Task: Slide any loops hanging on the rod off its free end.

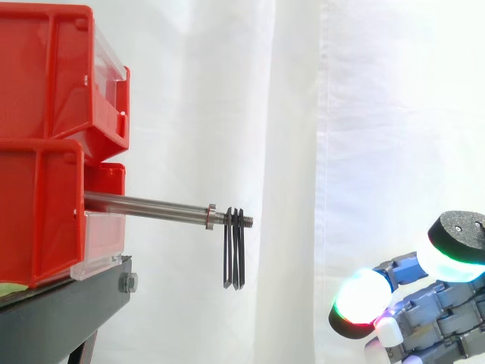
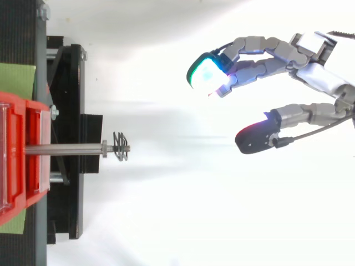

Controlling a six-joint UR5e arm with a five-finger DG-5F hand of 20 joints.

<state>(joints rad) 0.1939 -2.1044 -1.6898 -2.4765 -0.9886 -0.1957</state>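
Robot hand (image 1: 455, 311) sits low at about 4 o'clock from the rod's tip in the side view, its fingers spread wide and loosely bent, gripping nothing; its fingertips (image 1: 362, 298) glow green and red. From above, it is off at 2 o'clock from the tip, well apart from it. Dark loops (image 1: 233, 250) hang bunched together near the free end of the metal rod (image 1: 144, 205), just outside a small collar (image 1: 211, 217), dangling toward 6 o'clock. That rod sticks out toward 3 o'clock from the lower of two stacked red bins (image 1: 45, 76), which rest on a black stand (image 1: 61, 318) before a white curtain (image 1: 303, 114).
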